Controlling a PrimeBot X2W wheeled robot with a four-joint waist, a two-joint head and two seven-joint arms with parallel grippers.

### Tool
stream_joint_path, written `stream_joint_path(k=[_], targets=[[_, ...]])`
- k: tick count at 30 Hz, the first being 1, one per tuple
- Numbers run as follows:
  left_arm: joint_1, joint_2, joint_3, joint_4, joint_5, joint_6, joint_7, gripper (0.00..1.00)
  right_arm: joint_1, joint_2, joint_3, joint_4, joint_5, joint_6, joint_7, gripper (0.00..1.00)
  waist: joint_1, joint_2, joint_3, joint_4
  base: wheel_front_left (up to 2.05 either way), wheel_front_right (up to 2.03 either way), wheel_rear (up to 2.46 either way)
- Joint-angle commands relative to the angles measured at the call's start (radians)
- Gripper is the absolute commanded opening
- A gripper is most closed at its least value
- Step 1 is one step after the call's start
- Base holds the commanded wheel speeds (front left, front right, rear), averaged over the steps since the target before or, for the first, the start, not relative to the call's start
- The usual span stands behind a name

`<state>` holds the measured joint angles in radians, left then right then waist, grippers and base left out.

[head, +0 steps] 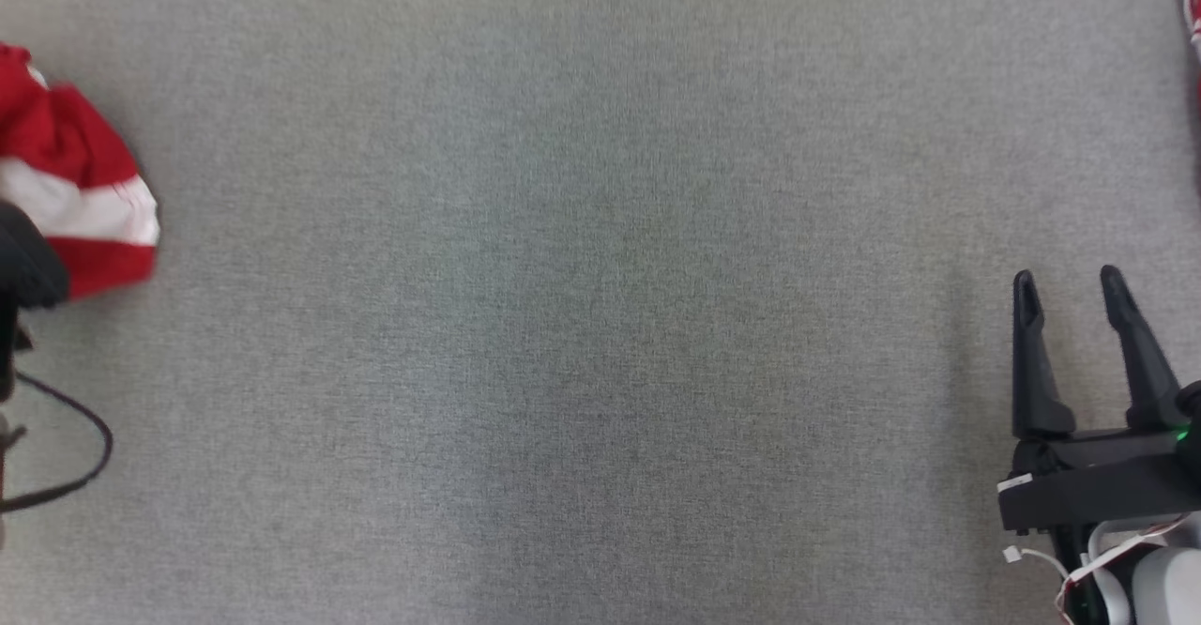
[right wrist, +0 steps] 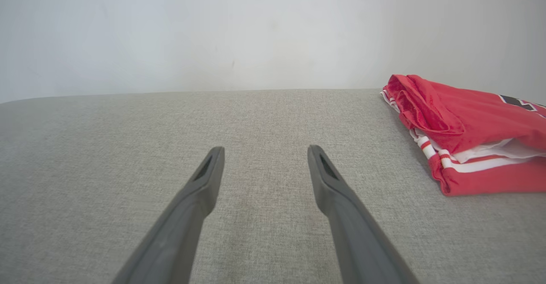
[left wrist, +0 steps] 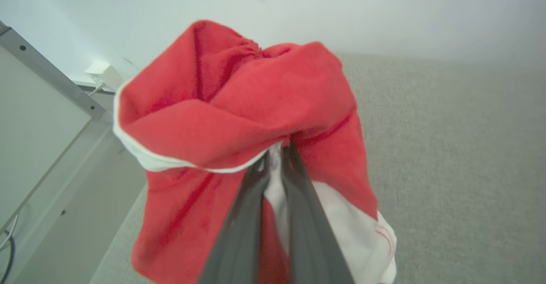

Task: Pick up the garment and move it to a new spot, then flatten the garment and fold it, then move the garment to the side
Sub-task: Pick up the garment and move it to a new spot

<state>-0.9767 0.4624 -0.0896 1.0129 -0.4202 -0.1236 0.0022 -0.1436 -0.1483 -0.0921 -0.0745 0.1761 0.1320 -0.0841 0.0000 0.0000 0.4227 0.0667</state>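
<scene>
A crumpled red garment (left wrist: pixel 239 117) with white trim and a white band bunches up around my left gripper (left wrist: pixel 277 154). The two dark fingers are pressed together on a fold of its cloth, so the gripper is shut on it. In the head view the same garment (head: pixel 75 184) shows at the far left edge above the grey cloth surface (head: pixel 600 325), with the dark body of my left arm just below it. My right gripper (head: pixel 1070 292) stands open at the lower right with nothing between its fingers (right wrist: pixel 204 177), low over the bare grey surface.
A folded red and white garment pile (right wrist: pixel 469 134) lies on the surface to the right of my right gripper, and its edge (head: pixel 1192 6) shows at the top right corner. A pale wall rises behind the surface. A white panel with a metal frame (left wrist: pixel 47 83) stands off its left side.
</scene>
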Motion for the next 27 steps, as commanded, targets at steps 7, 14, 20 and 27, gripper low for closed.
stream_joint_path(k=[7,14,20,27], targets=[[-0.070,0.020,-0.034,-0.099,0.044,-0.001,-0.141,0.00,0.011,0.025,0.022,0.073,0.030,-0.003,-0.045,1.00,0.0000,0.0000,-0.112,-0.007,0.00,0.00,0.00],[-0.110,-0.013,-0.102,-0.293,0.065,-0.005,-0.133,0.00,0.021,0.051,0.038,0.147,0.052,-0.003,-0.095,1.00,0.0000,0.0000,-0.179,-0.065,0.00,0.00,0.00],[-0.089,-0.089,-0.173,-0.518,0.051,-0.002,-0.050,0.00,0.028,0.073,0.051,0.209,0.073,-0.003,-0.136,1.00,0.0000,0.0000,-0.221,-0.181,0.00,0.00,0.00],[-0.058,-0.196,-0.236,-0.659,0.030,0.019,0.004,0.00,0.035,0.084,0.052,0.243,0.086,-0.003,-0.157,1.00,0.0000,0.0000,-0.231,-0.274,0.00,0.00,0.00]])
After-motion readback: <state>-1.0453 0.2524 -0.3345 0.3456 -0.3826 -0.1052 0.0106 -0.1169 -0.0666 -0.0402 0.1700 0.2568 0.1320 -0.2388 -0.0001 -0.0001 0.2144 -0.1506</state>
